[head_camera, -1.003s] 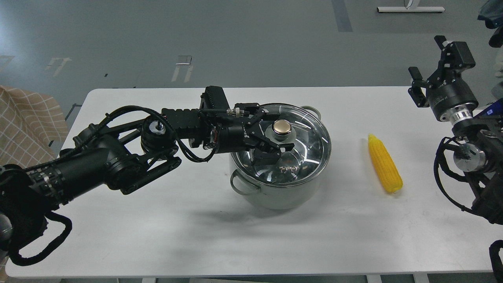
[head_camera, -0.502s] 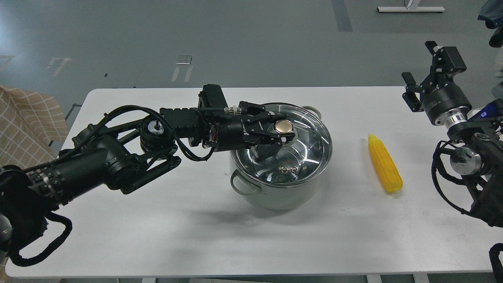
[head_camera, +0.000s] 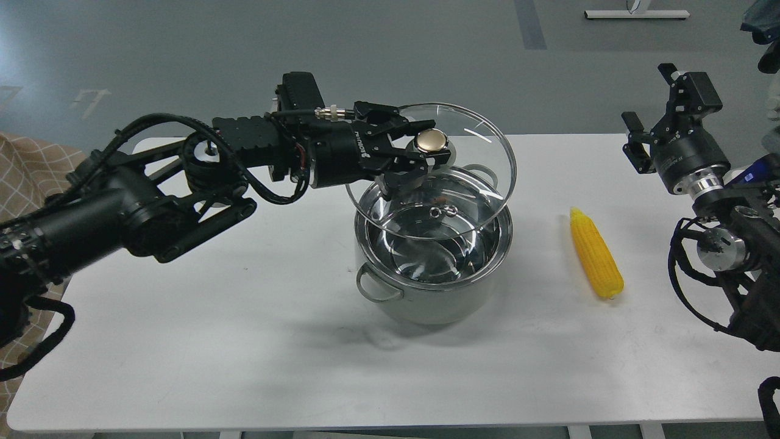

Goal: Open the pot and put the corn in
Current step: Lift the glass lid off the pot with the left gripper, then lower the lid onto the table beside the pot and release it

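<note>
The pale grey-green pot [head_camera: 426,302] with a shiny steel inside stands in the middle of the white table [head_camera: 244,329]. My left gripper [head_camera: 420,152] is shut on the gold knob [head_camera: 430,141] of the round glass lid [head_camera: 481,152] and holds the lid above the pot, tilted. The yellow corn cob [head_camera: 596,253] lies on the table to the right of the pot, its point away from me. My right gripper [head_camera: 652,113] is raised at the far right, above the table edge, well clear of the corn, its fingers apart and empty.
A checked cloth [head_camera: 24,177] shows at the left edge, off the table. The grey floor lies beyond the table's far edge. The pot's loop handle [head_camera: 375,289] faces the front left.
My left gripper has lifted the glass lid by its knob up off the pot. The right gripper moved slightly left and down earlier, then held still.
</note>
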Controlling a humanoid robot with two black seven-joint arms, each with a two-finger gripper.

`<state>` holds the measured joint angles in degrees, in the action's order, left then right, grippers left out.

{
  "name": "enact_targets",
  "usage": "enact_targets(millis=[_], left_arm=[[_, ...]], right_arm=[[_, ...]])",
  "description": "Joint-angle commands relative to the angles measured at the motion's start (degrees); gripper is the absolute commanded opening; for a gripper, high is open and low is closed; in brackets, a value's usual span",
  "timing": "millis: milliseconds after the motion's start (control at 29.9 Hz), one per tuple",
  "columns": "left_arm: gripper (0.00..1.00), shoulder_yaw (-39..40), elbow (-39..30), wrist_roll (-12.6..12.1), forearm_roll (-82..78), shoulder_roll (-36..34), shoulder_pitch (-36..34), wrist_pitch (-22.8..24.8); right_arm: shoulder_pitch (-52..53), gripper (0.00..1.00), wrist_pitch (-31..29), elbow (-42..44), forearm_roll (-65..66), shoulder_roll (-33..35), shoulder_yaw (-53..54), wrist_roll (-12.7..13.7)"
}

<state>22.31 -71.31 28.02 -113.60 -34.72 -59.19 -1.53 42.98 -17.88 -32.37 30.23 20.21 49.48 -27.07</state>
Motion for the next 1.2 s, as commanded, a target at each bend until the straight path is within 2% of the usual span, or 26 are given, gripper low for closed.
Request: enact_targets(millis=[0, 67, 134, 267, 301, 435, 502, 568, 669, 903, 1103, 1170], left_arm=[[0.11, 0.01, -3.13, -0.02, 2.33, -10.0, -0.05, -0.31], [0.1, -0.34, -4.27, -0.02, 2.51, -15.62, 0.47, -1.36], [0.1, -0.6, -4.36, -0.02, 3.38, -21.59, 3.97, -4.69], [0.11, -1.22, -4.36, -0.02, 4.88, -26.53, 9.08, -8.83], [0.11, -1.31, -4.27, -0.02, 4.97, -28.28, 12.13, -10.84], [0.12, -1.13, -3.31, -0.02, 5.32, -29.96, 20.76, -18.23], [0.12, -1.13, -0.43, -0.02, 5.58, -30.14, 25.94, -23.67], [0.12, -1.13, 2.21, -0.02, 6.28, -29.44, 29.02, -26.47], [0.13, -1.13, 5.9, -0.02, 7.95, -28.22, 32.1, -26.47], [0.14, -1.13, 17.94, -0.02, 10.15, -18.03, 35.63, -26.47], [0.15, -1.31, 21.03, -0.02, 11.21, -14.59, 35.89, -26.47], [0.18, -1.31, 22.26, -0.02, 11.82, -12.58, 35.9, -26.47]], right_arm=[[-0.35, 1.0, -0.05, -0.15, 0.0, 0.62, 0.0, -0.08], [-0.44, 1.0, -0.05, -0.15, 0.0, 0.62, 0.0, 0.0], [-0.44, 1.0, -0.05, -0.07, 0.0, 0.71, 0.0, -0.09], [-0.52, 1.0, -0.05, -0.07, 0.0, 0.62, 0.0, -0.09], [-0.61, 1.0, -0.05, -0.15, 0.0, 0.62, 0.0, -0.17], [-0.79, 1.0, -0.05, -0.15, 0.0, 0.62, 0.0, -0.17], [-0.88, 1.0, -0.05, -0.15, 0.0, 0.62, 0.0, -0.17], [-0.96, 1.0, -0.05, -0.15, 0.0, 0.62, -0.08, -0.17], [-1.14, 1.0, -0.05, -0.15, 0.0, 0.53, -0.08, -0.17], [-1.23, 1.0, -0.05, -0.15, 0.0, 0.36, -0.17, -0.17], [-1.23, 1.0, -0.05, -0.15, 0.0, 0.44, -0.17, -0.17], [-1.4, 1.0, -0.05, -0.15, 0.0, 0.53, -0.17, -0.17]])
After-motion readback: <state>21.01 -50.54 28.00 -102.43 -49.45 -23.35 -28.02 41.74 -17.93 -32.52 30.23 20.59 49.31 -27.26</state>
